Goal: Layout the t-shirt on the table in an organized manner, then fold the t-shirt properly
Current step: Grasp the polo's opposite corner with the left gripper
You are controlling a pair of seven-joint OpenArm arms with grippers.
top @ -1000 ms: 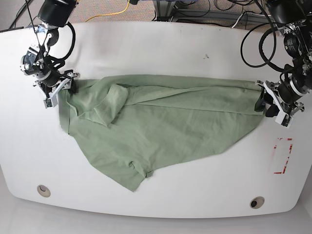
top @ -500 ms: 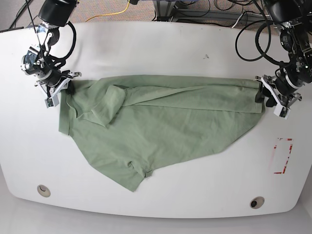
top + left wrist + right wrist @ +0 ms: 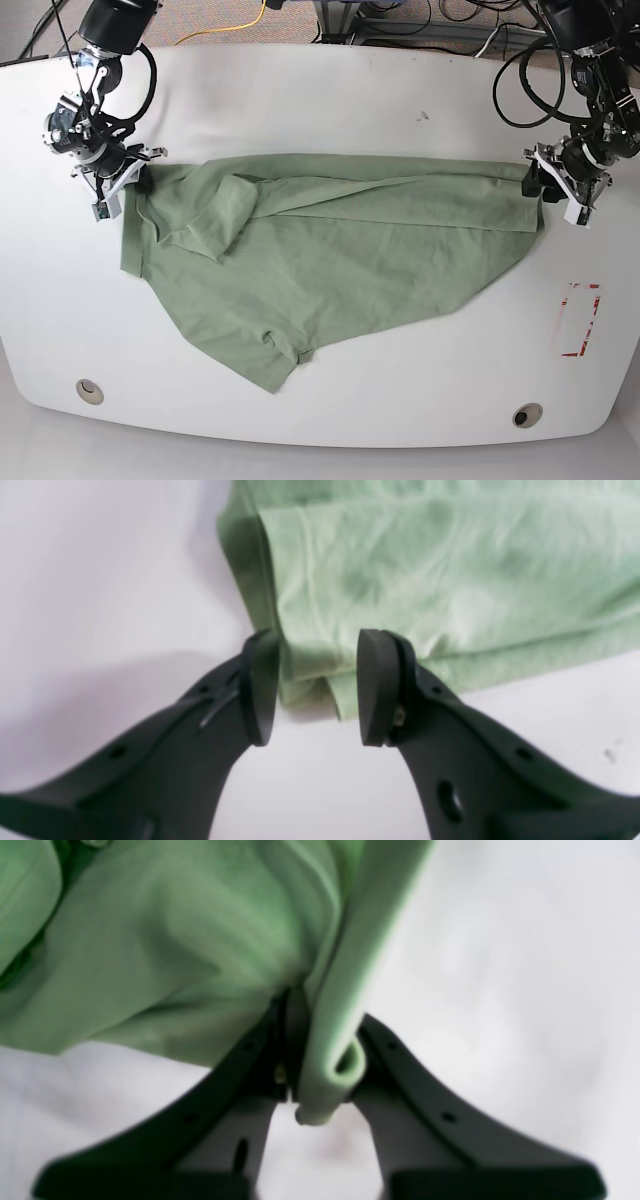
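Beyond the tabletop, grey carpet [image 3: 215,15] carries black cables [image 3: 420,25] and a yellow cord [image 3: 235,28].

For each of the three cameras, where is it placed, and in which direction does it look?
Base: placed high over the table, looking down; shows the whole t-shirt and both arms.
Left wrist: sits behind the left tool, looking along its black fingers, which stand apart around the shirt's folded corner.
Right wrist: sits behind the right tool, whose fingers are shut on a rolled shirt edge.
Shared: the green shirt and white tabletop appear in every view; the base view also shows both tools.
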